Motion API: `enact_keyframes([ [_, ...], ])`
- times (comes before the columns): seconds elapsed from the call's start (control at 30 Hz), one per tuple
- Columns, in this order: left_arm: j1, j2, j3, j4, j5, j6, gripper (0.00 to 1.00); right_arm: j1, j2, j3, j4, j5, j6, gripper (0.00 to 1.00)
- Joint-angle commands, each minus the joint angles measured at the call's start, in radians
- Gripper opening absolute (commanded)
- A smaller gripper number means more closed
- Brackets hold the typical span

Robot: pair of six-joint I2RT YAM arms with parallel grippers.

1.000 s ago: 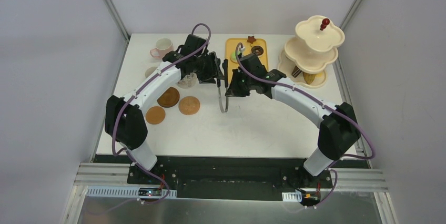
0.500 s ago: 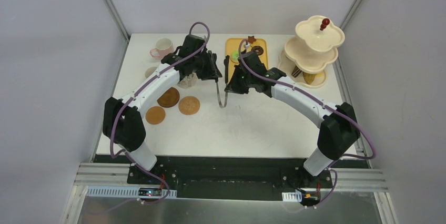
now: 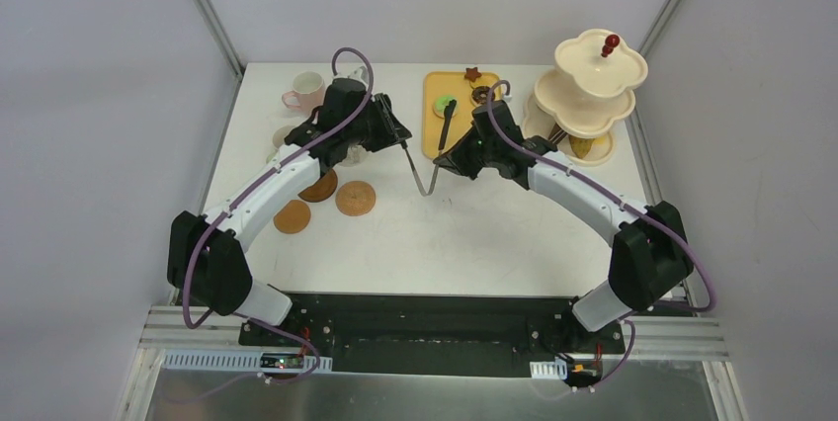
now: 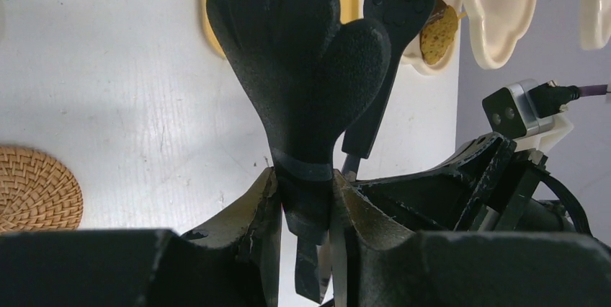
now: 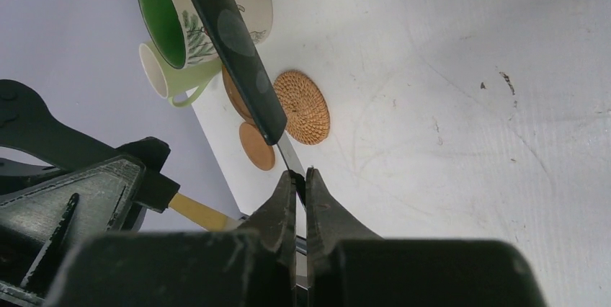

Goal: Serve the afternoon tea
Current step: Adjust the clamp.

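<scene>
Far left: pink mug (image 3: pixel 306 92), coasters (image 3: pixel 355 198) just nearer. Bends both arms inward mid-table; nips left gripper (image 3: pixel 399 136) narrowly on one leg of black tongs (image 3: pixel 427 184), presses right gripper (image 3: pixel 444 161) shut on the other. Shows green-lined mug (image 5: pixel 169 22) plainly only from right wrist. Far right: stand (image 3: pixel 591 85).

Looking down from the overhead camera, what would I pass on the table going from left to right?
Pink mug → rightmost woven coaster → yellow tray → cream three-tier stand.
</scene>
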Motion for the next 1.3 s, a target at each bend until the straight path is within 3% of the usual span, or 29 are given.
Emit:
enact_keyframes([
  [0.0,0.032,-0.078,0.0,0.052,-0.046,-0.039,0.0,-0.051,-0.024,-0.009,-0.078,0.156,0.09,0.0],
  [0.53,0.032,-0.103,-0.029,0.034,-0.047,-0.072,0.0,-0.098,-0.033,-0.1,-0.042,0.112,0.298,0.0],
  [0.73,0.033,-0.079,-0.004,0.014,-0.046,-0.093,0.0,-0.089,0.019,-0.034,0.052,0.035,0.031,0.0],
  [0.83,0.041,-0.064,0.017,-0.002,-0.035,-0.127,0.0,-0.087,-0.01,-0.06,0.176,0.021,-0.083,0.18],
  [0.87,0.043,-0.059,0.023,-0.008,-0.032,-0.135,0.0,-0.087,-0.016,-0.064,0.208,-0.015,-0.147,0.39],
  [0.93,0.044,-0.049,0.037,-0.023,-0.029,-0.151,0.0,-0.084,-0.025,-0.034,0.193,-0.029,-0.222,0.59],
  [1.1,0.052,-0.034,0.052,-0.025,0.003,-0.189,0.0,-0.084,-0.089,-0.078,0.266,-0.075,-0.344,0.97],
  [1.27,0.062,-0.008,0.109,-0.115,0.031,-0.218,0.0,-0.079,-0.195,-0.221,0.535,-0.106,-0.648,0.99],
])
